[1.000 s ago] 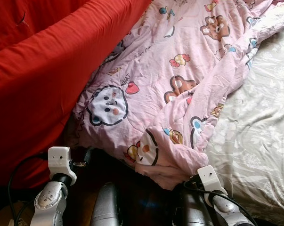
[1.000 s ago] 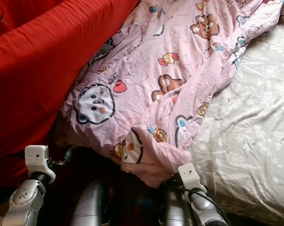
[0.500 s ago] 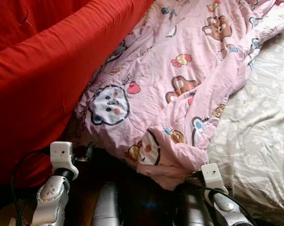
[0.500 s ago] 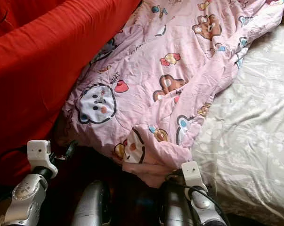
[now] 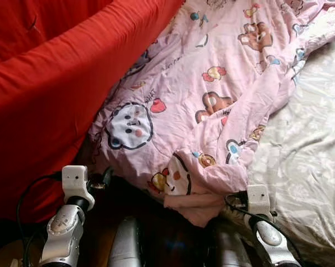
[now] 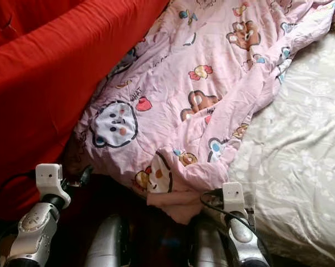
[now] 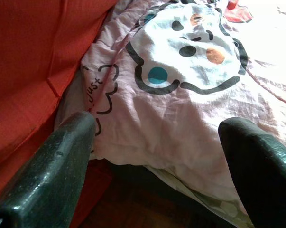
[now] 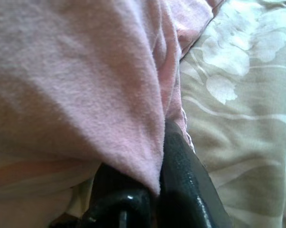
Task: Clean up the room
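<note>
The pink blanket (image 5: pixel 211 105) lies across the bed (image 5: pixel 311 183), its corner hanging off the near edge. The right gripper (image 8: pixel 154 190) pinches that corner and has lifted it, starting the tidy-up. The left gripper (image 7: pixel 157 156) waits wide open, holding nothing.

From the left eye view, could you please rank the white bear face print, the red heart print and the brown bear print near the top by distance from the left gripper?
1. White bear face print: just ahead of the left gripper, on the quilt's near-left part.
2. Red heart print: slightly farther, to the face's right.
3. Brown bear print: farthest, far right near the top.
</note>
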